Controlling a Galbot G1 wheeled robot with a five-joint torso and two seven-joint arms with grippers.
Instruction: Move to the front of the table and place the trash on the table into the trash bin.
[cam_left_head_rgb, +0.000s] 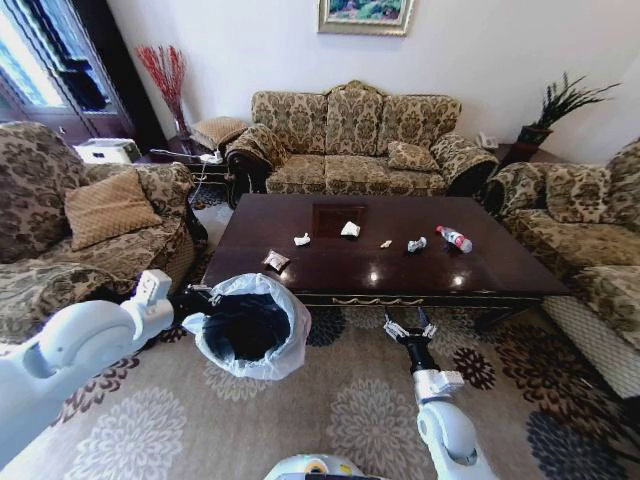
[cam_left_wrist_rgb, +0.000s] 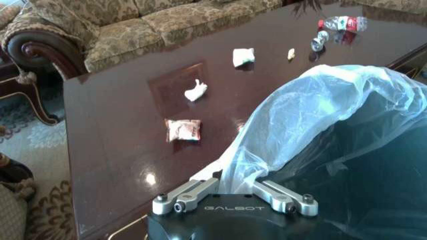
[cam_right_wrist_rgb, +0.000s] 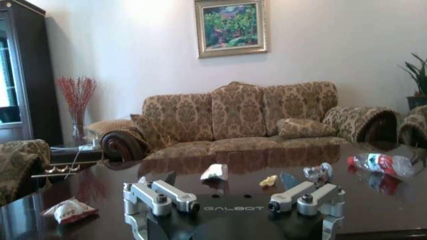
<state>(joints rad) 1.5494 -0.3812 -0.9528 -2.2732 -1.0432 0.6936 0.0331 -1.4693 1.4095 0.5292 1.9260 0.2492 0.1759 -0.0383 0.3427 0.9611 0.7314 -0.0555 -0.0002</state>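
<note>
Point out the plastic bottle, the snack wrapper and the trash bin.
plastic bottle (cam_left_head_rgb: 455, 239), head view, on its red label.
snack wrapper (cam_left_wrist_rgb: 183, 130), left wrist view, on the packet's middle.
trash bin (cam_left_head_rgb: 287, 315), head view, on the bag folded over its rim.

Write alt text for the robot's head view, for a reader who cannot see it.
A dark wooden table holds scattered trash: a snack wrapper, paper wads, and a clear bottle. At its near edge, the left gripper holds a bag-lined trash bin, while the open right gripper hovers over the carpet. Patterned sofas surround the table.
</note>
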